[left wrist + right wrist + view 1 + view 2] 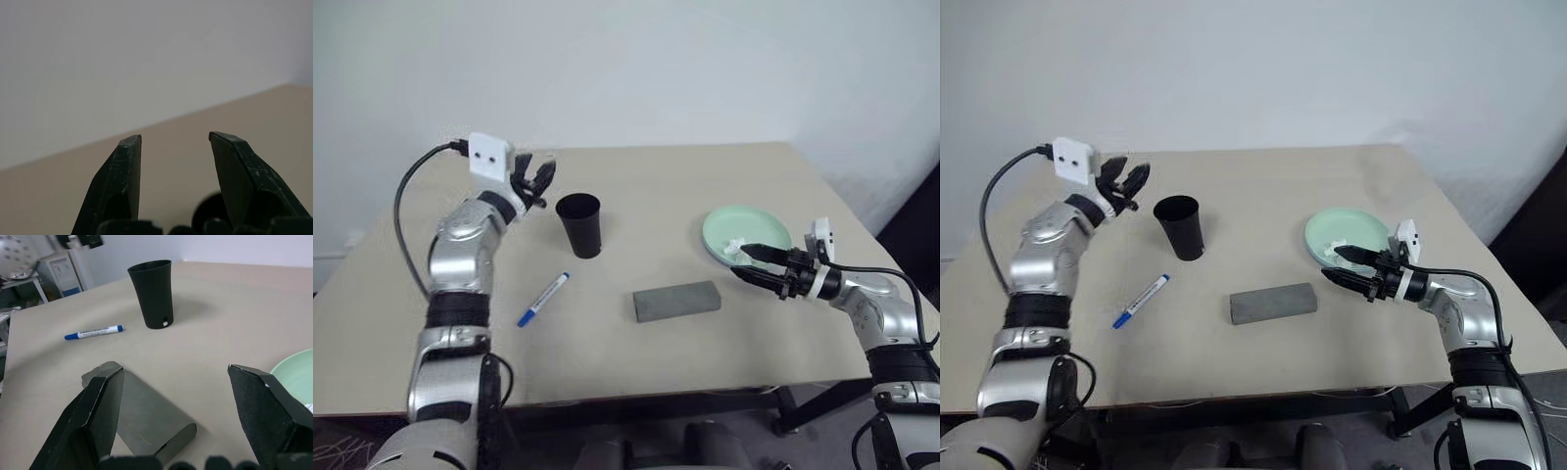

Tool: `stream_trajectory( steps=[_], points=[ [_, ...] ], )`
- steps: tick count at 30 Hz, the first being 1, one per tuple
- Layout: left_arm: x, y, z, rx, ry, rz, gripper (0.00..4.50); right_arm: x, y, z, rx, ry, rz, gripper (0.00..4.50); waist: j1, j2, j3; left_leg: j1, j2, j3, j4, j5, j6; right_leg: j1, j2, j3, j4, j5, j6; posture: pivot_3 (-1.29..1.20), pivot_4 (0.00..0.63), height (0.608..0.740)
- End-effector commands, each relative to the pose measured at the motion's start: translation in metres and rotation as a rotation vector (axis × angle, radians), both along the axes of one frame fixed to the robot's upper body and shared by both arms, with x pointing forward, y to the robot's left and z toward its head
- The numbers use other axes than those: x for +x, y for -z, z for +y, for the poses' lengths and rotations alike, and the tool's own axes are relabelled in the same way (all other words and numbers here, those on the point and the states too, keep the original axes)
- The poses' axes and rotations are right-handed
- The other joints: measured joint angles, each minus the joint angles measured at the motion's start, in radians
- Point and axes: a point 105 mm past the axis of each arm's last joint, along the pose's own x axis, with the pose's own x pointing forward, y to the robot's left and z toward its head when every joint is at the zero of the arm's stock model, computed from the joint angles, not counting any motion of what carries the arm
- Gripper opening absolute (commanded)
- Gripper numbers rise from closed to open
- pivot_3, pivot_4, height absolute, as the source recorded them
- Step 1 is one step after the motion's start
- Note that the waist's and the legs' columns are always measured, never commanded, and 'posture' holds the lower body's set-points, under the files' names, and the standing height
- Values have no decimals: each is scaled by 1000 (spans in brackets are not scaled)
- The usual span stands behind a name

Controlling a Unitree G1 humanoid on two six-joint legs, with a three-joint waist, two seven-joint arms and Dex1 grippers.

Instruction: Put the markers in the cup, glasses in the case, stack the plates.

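Grippers first. My left gripper [536, 181] is up in the air, over the far left part of the table [636, 343]. Its two black fingers [122, 181] are apart and there is nothing between them. It sits just left of the cup [579, 224] and does not touch it.

My right gripper [1349, 265] is low on the right side, pointing left. Its fingers [98, 416] are spread wide with nothing in them. One finger reaches over the near edge of the green plate [747, 235]. I cannot tell if it touches the plate.

The cup is black and stands upright on the far left middle of the table. I cannot see inside it.

One marker [542, 299] lies flat on the table, near me and a bit left of the cup. Its blue end points to the near left. It is apart from the cup.

The grey case [676, 301] lies in the middle of the table, closer to me than the cup. Its lid is shut. It sits between the marker and the plate, touching neither.

The green plate is on the right side of the table. Something small and white [734, 246] lies on it, by my right gripper. I cannot tell what it is.
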Motion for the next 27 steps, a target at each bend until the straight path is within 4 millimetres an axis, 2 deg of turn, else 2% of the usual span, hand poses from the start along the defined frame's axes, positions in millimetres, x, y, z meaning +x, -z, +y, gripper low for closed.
stream_trajectory(
  steps=[1, 5, 9, 13, 17, 25, 27],
  points=[
    [-31, -4, -7, 107, 127, 99, 2264, 4, -14, 2, 0, -17, -67, 3672, -8, 0, 0, 0, 0, 0, 0, 0, 0, 0, 0, 0, 0, 0, 0, 0, 0, 740],
    [-55, 15, -11, 130, 173, 238, 2264, 4, -13, 2, 1, -19, -70, 3672, -6, 0, 0, 1, 0, 0, -1, 0, -1, 0, 0, 0, 1, -1, 0, 0, 0, 740],
    [-71, 59, -2, 201, 124, 420, 2264, 3, -10, 2, -2, -19, -66, 3672, -9, 0, 0, 2, 1, 1, -1, 0, -1, 0, 0, 1, 1, -2, -2, 0, 0, 740],
    [-78, 96, 11, 283, 38, 551, 2264, 3, -9, 0, -9, -16, -63, 3672, -8, 0, 1, 2, 1, 1, -1, 1, -3, 0, 1, 0, 2, -2, -2, 0, 0, 740],
    [-80, 114, 17, 319, 0, 614, 2264, 3, -8, 0, -16, -16, -64, 3672, -9, 0, 0, 3, 1, 1, -1, 1, -3, 0, 1, 0, 1, -2, -2, 0, 0, 740],
    [-82, 141, 10, 311, 18, 686, 2264, 3, -6, 1, -21, -13, -64, 3672, -6, 1, 0, 3, 1, 1, -2, 1, -3, 0, 0, 0, 1, -2, -2, 0, 0, 740],
    [-82, 146, 9, 315, 23, 695, 1886, 4, -6, 1, -22, -10, -65, 3672, -4, 1, 0, 3, 1, 1, -2, 1, -3, 1, 0, 1, 1, -2, -2, 0, 0, 740]
  ],
)
